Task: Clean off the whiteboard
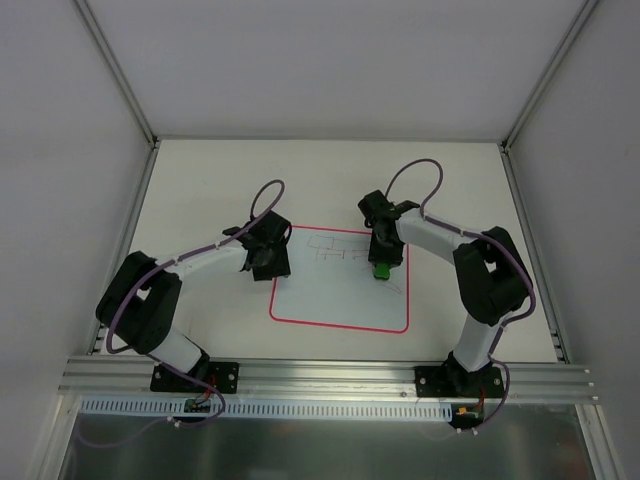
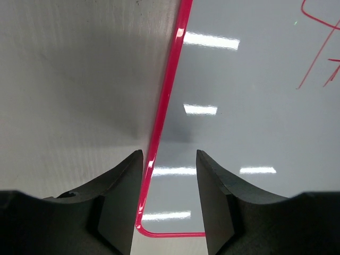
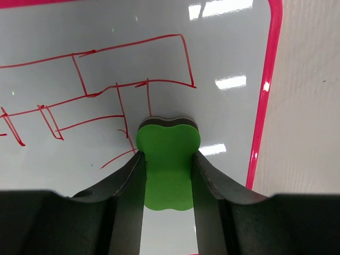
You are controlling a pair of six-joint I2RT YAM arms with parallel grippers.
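White panels [image 1: 60, 150] close in the cell on the left, right and far sides. The cream tabletop [image 1: 200, 180] fills the floor of it, with an aluminium rail [image 1: 330, 378] along the near edge where both arms are bolted.

The whiteboard [image 1: 335, 300] lies flat about the middle of the tabletop, between the two arms and a little nearer the rail than the far panel. It sits slightly skewed, and its pink-red border shows most of the way round.

The left arm [image 1: 200, 262] bends in from the near left, and the right arm [image 1: 440, 235] from the near right. Each carries a loop of purple cable [image 1: 268, 190]. The right arm's wrist reaches over the board's far right part and hides some of it from above.

The left gripper [image 2: 169, 155] hangs over the board's left edge. Its fingers are parted with nothing between them, and the border runs up through the gap.

The right gripper [image 3: 168, 155] is closed on a green eraser [image 3: 169, 135]. The eraser's far end appears to rest on the board at the near side of the drawing.

The red lines [image 3: 87, 94] on the far half form linked boxes and loose strokes. I can read no letters in them.
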